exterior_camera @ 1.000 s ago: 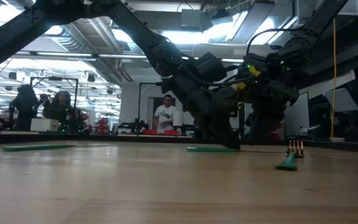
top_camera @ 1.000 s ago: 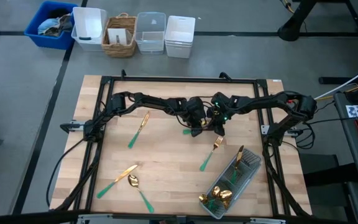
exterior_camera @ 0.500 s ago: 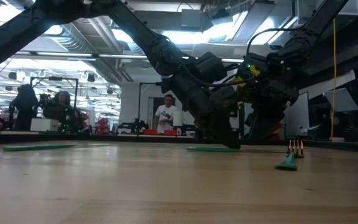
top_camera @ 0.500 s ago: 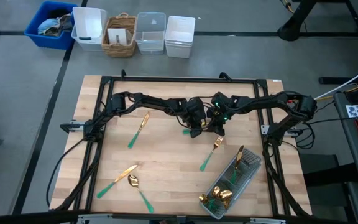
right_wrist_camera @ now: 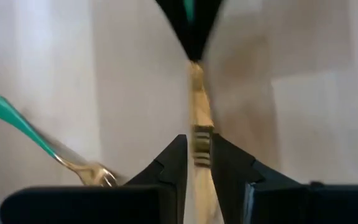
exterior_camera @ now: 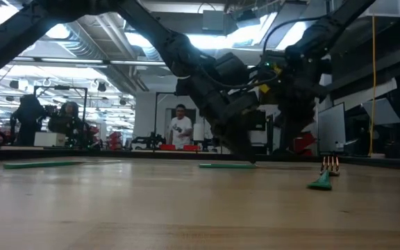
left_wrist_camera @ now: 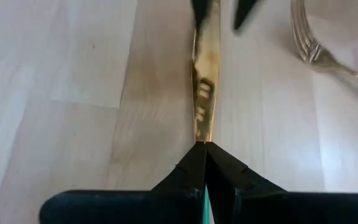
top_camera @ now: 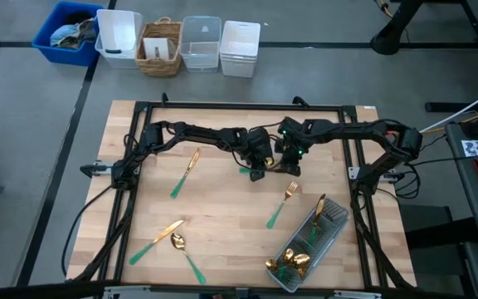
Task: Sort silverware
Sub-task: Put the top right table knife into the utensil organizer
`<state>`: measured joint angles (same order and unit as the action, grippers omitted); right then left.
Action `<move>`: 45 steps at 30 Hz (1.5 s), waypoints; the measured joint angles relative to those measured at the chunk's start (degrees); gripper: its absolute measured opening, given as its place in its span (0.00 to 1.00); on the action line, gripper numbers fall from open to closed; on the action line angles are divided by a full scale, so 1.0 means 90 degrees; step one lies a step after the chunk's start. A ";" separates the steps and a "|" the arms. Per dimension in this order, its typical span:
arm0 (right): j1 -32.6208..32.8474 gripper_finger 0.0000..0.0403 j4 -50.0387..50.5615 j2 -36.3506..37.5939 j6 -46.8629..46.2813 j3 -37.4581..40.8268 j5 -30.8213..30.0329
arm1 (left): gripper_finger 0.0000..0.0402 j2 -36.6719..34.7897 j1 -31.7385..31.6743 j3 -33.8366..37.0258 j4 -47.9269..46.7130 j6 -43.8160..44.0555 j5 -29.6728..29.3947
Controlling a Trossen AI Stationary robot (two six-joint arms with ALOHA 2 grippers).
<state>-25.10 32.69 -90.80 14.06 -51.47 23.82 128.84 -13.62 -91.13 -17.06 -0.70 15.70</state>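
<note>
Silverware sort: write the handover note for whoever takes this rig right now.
Left claw: shut on the teal handle of a knife at mid-table.
Right claw: at that knife's gold blade; grip unclear.
Done: several pieces already lie in the clear tray.
Left: the held knife, plus four loose pieces on the table: a second knife, a fork, a spoon and one more piece beside it.
</note>
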 joint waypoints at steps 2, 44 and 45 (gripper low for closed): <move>0.0000 0.17 0.0271 0.0000 0.0005 -0.0125 -0.0319 | 0.00 0.0000 0.0004 0.0000 -0.0138 -0.0075 -0.0056; -0.0090 0.17 0.3539 0.0000 -0.0864 -0.1318 -0.2753 | 0.00 -0.0044 0.0259 -0.0036 -0.0564 -0.0523 -0.1598; -0.0088 0.17 0.3447 0.0000 -0.0849 -0.1238 -0.2627 | 0.00 -0.0050 0.0264 -0.0039 -0.0595 -0.0613 -0.1660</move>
<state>-25.89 63.71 -90.80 6.43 -62.61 0.18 128.38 -11.25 -91.48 -22.42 -6.22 0.77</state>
